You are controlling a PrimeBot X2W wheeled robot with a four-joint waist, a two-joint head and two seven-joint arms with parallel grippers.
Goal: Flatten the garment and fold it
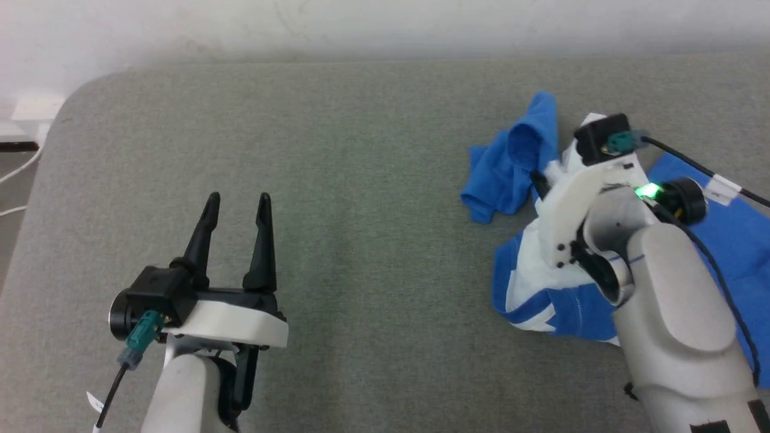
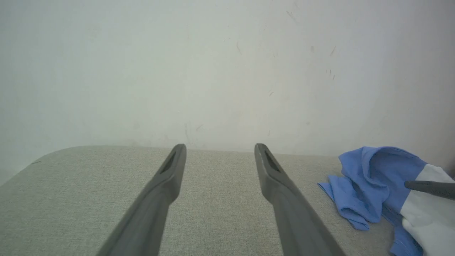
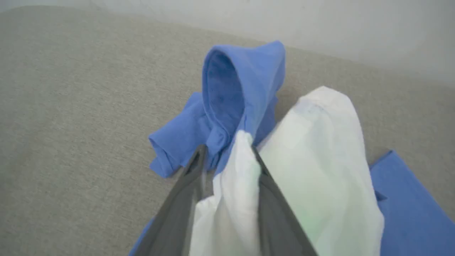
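Between the narrowed jaws of the right gripper [image 3: 227,156] sits a pinched fold of white cloth from the garment [image 1: 511,174], which lies crumpled at the right of the grey padded surface [image 1: 361,150]. The left gripper [image 1: 239,201] hovers well apart from it, jaws wide and holding nothing. The cloth looks light, soft and floppy, so shoulder seams or the hem would likely give surer holds. No lettering is readable.

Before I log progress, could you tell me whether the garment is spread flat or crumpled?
Crumpled: the garment lies heaped on the grey surface, blue sleeve sticking up, right gripper pinching a white fold.
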